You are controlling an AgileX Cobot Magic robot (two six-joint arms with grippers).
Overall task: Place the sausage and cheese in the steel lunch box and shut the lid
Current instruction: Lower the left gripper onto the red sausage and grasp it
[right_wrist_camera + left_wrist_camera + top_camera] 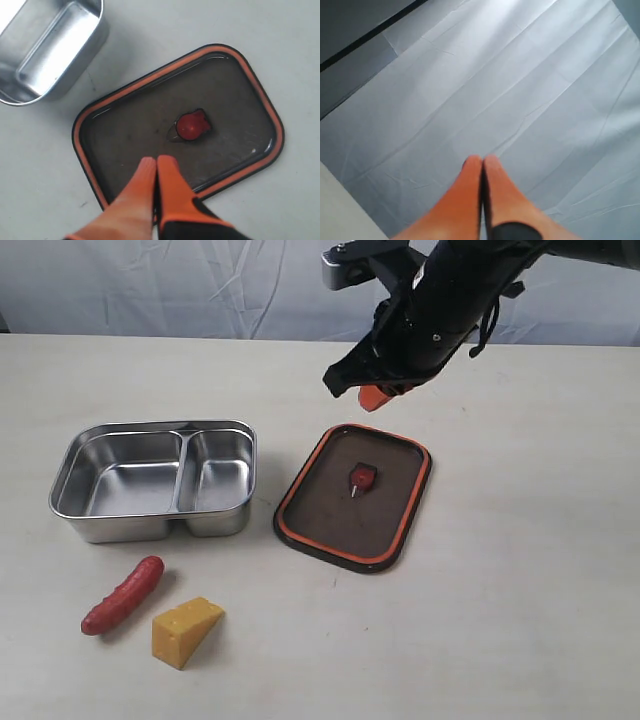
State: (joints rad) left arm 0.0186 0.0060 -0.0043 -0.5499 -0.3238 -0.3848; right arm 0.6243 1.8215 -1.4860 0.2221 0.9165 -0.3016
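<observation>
The steel lunch box (pixel 153 480) stands open on the table's left, both compartments bare. To its right lies the lid (pixel 354 496), dark with an orange rim and a red valve (pixel 362 478) at its centre. In front of the box lie the sausage (pixel 123 595) and, to its right, the cheese (pixel 185 631). My right gripper (pixel 374 396) hangs above the lid's far edge, shut with nothing in it. From the right wrist, its orange fingertips (pixel 156 161) meet over the lid (pixel 178 125), beside a corner of the box (pixel 50 47). My left gripper (pixel 482 159) is shut and empty, facing a pale cloth.
A crumpled white cloth backdrop (pixel 180 285) runs along the table's far edge. The right arm's dark body (pixel 440 310) reaches in from the top right.
</observation>
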